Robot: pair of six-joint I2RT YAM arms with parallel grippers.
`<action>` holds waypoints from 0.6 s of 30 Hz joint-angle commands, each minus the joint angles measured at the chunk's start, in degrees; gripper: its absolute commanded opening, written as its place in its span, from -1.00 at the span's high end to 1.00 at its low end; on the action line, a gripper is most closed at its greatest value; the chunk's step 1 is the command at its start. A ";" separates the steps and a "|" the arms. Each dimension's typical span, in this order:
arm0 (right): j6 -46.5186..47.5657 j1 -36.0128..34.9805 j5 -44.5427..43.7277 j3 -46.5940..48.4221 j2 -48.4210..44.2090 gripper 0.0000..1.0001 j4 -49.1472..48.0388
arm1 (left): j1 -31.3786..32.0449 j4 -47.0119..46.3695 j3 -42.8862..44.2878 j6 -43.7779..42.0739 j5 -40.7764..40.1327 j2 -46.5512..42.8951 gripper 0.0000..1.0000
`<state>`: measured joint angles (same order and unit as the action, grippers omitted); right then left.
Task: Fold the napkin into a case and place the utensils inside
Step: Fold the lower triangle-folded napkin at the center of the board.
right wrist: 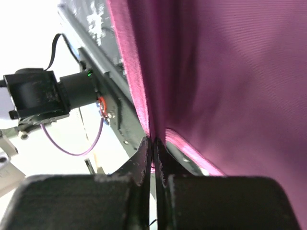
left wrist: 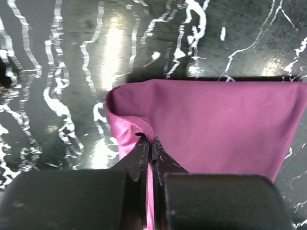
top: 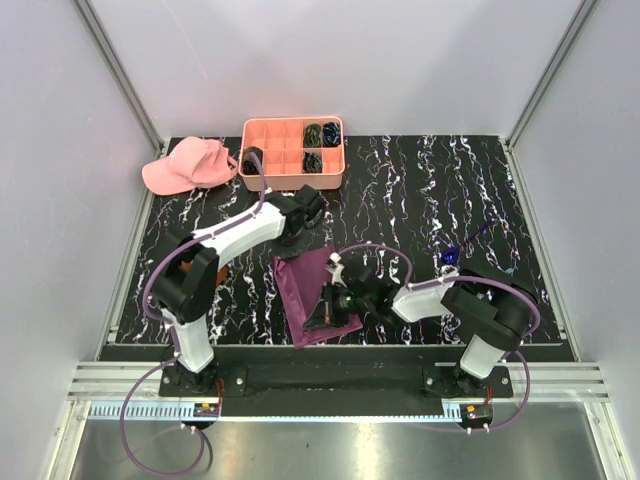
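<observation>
The napkin (top: 305,285) lies at the centre of the top view, a little below the middle, on the black white-veined surface (top: 420,200). It reads as a lengthened 4-sided shape. Its long axis runs from the upper part of the frame to the lower part and leans slightly toward the lower right. The narrower end points to the upper left, toward the left arm.

The left tool (top: 293,243) sits at that upper end. In the left wrist view the left tool (left wrist: 149,143) has its 2 fingers pressed together on a pinched ridge of the napkin (left wrist: 216,124). The cloth spreads from there across the right half of the frame. Its far edge runs straight from left to right, and its left corner curls up off the surface (left wrist: 72,72).

The right tool (top: 330,305) is over the lower right part of the cloth. In the right wrist view the right tool (right wrist: 153,141) is also closed tight on a fold of the napkin (right wrist: 230,72). The cloth rises steeply from the fingertips and fills the right 2 thirds of the frame.

At the upper left of the top view a pink cap (top: 185,165) lies beside a salmon compartment tray (top: 293,152). A small blue-tipped item (top: 449,258) sits right of centre, near the right arm. It is too small to make out.
</observation>
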<state>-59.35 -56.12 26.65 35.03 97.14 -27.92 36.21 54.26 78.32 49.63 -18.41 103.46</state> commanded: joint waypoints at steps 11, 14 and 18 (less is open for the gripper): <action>-1.47 3.03 7.45 -11.99 -3.36 1.00 -0.82 | 3.61 -8.20 11.85 5.39 -7.25 7.54 1.00; -1.03 3.30 7.10 -12.35 -3.45 1.00 0.06 | 3.78 -8.21 12.82 5.48 -6.55 9.39 1.00; 0.37 4.00 6.48 -12.53 -4.77 1.00 2.43 | 3.87 -8.29 13.34 5.66 -6.63 11.23 1.00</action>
<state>-61.30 -51.18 26.33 24.69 94.28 -34.00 41.63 54.39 87.33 54.06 -18.26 113.73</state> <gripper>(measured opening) 0.012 0.012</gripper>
